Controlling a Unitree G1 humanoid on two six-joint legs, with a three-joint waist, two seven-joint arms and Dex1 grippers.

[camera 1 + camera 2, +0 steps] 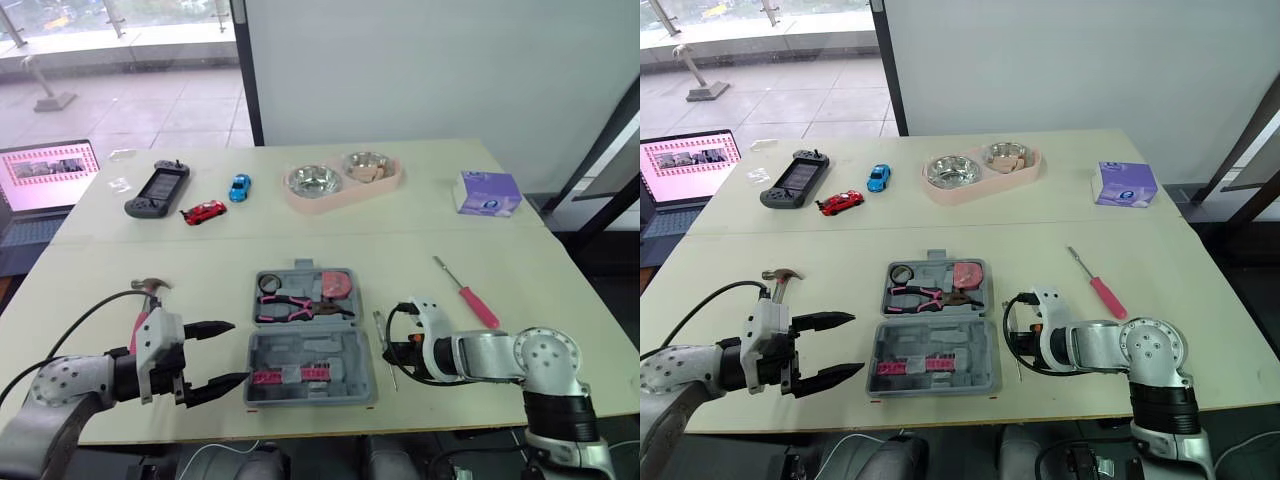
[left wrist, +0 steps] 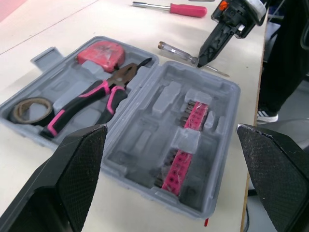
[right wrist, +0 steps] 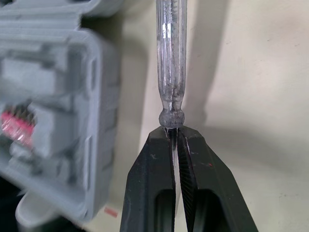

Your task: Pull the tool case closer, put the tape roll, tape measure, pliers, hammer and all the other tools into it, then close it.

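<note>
- The right gripper's two black fingers were pressed nearly together, pinching the thin metal shaft of a clear-handled screwdriver right beneath its handle.
- That screwdriver lay just beside the right edge of the tool case. Whether it rested on the table or was raised off it could not be told.
- The left gripper had its fingers spread wide and gripping nothing. They pointed toward the case from its left side, close to the near half but not touching it.
- The grey case sat open and flat in the middle of the near table edge, between the two grippers.
- In its far half were the tape roll at the left, the pink-handled pliers across the middle, and the tape measure at the right.
- The near half held pink strips of bits.
- The hammer lay on the table behind the left gripper, left of the case.
- A pink-handled screwdriver lay well to the right of the case, beyond the right gripper.
</note>
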